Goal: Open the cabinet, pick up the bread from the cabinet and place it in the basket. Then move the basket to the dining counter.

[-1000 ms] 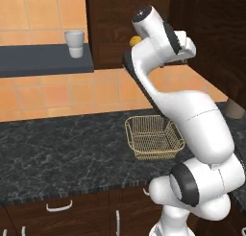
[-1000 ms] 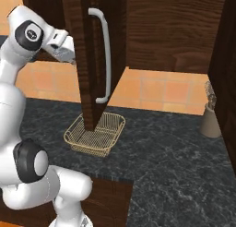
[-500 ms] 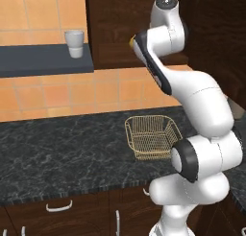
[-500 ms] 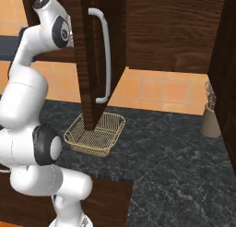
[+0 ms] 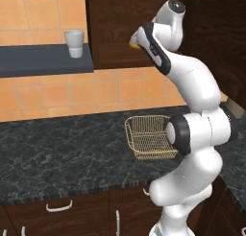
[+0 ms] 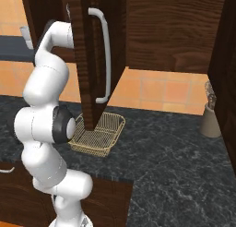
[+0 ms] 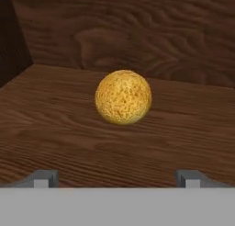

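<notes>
The cabinet [image 6: 99, 60] door stands swung open, and the arm reaches inside with the gripper [image 7: 117, 177] spread wide, holding nothing. The bread [image 7: 123, 97] sits on the cabinet's wooden floor, just ahead of the gripper and centred between its fingertips. Below the cabinet, the basket [image 5: 149, 136] rests on the black table [image 5: 62, 148].

Rendered frames, even diffuse light, no single visible source. Base views bright: orange wall tiles evenly lit, black countertop [image 5: 62, 153] showing soft pale mottling, no hard glare. White arm [image 5: 192, 134] shaded grey on its undersides. Cabinet [image 6: 92, 60] wood dark; its interior dim in hand view, left corner near black. Bread [image 7: 123, 97] lit from above, darker beneath, faint soft shadow on shelf. Slight overall softness; wood grain a little blurred. No edge distortion.
</notes>
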Controlling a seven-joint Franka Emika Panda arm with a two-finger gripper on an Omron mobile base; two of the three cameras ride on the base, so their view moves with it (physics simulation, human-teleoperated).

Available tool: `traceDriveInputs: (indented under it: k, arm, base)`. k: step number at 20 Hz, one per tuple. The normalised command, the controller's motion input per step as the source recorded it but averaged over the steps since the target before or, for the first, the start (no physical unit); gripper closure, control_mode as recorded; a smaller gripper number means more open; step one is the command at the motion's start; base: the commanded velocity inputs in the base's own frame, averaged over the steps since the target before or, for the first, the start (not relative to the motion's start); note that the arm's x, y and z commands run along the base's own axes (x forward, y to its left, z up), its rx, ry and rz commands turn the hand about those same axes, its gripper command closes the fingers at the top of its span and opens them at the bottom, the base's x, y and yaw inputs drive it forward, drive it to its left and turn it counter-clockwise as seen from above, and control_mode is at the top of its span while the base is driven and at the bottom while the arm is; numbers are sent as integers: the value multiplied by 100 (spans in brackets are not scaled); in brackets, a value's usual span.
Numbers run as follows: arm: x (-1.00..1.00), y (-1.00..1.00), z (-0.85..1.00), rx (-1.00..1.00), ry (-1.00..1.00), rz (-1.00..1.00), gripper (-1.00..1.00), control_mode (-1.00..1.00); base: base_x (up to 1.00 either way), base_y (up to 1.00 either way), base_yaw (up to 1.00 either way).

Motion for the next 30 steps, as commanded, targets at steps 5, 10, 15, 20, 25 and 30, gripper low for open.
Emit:
traceDriveInputs:
  k: [5, 10, 15, 20, 25, 30]
  arm:
    - [78, 10, 0, 0, 0, 3, -100, -100]
    - [50, 25, 0, 0, 0, 0, -100, -100]
    - [49, 9, 0, 0, 0, 0, -100, -100]
    - [41, 0, 0, 0, 0, 0, -100, -100]
    - [11, 0, -9, 0, 0, 0, 100, -100]
    - [0, 0, -30, 0, 0, 0, 100, -100]
  base:
    - [0, 0, 0]
    - [0, 0, 0]
    - [0, 0, 0]
    - [0, 0, 0]
    - [0, 0, 0]
    - [0, 0, 0]
